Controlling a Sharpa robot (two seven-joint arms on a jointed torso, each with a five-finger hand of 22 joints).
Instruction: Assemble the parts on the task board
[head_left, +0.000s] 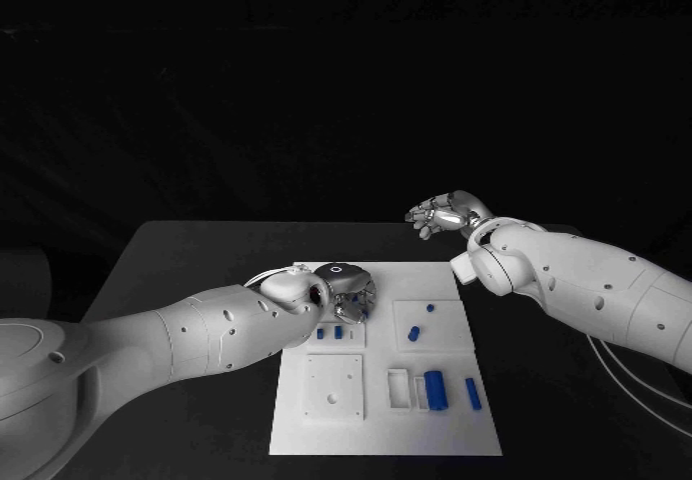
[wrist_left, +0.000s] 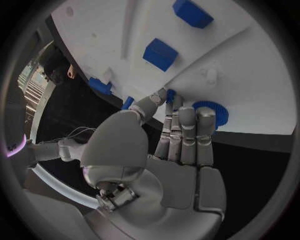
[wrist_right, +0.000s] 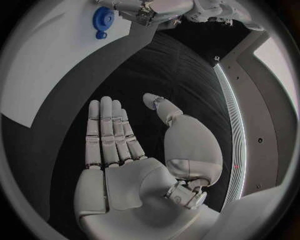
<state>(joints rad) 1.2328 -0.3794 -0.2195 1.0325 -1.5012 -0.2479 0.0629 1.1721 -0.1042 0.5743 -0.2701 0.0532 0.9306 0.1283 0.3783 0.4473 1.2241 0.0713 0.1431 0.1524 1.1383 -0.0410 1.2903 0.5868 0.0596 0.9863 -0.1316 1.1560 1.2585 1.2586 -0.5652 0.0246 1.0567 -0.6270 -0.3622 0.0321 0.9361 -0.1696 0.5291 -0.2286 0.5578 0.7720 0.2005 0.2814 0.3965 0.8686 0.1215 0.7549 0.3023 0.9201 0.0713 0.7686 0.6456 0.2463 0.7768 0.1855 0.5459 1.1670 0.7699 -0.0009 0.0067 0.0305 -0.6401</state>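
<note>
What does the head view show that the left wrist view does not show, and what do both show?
Head view alone: the right hand, open, raised beyond the far right corner of the task board, and a long blue part standing in a tray near the board's front. Left wrist view alone: a round blue part beyond the left hand's fingers. Both: the left hand over the white board, holding nothing, and small blue parts on it.

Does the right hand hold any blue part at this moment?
No, the right hand is flat and open above the black table, with nothing in it.
</note>
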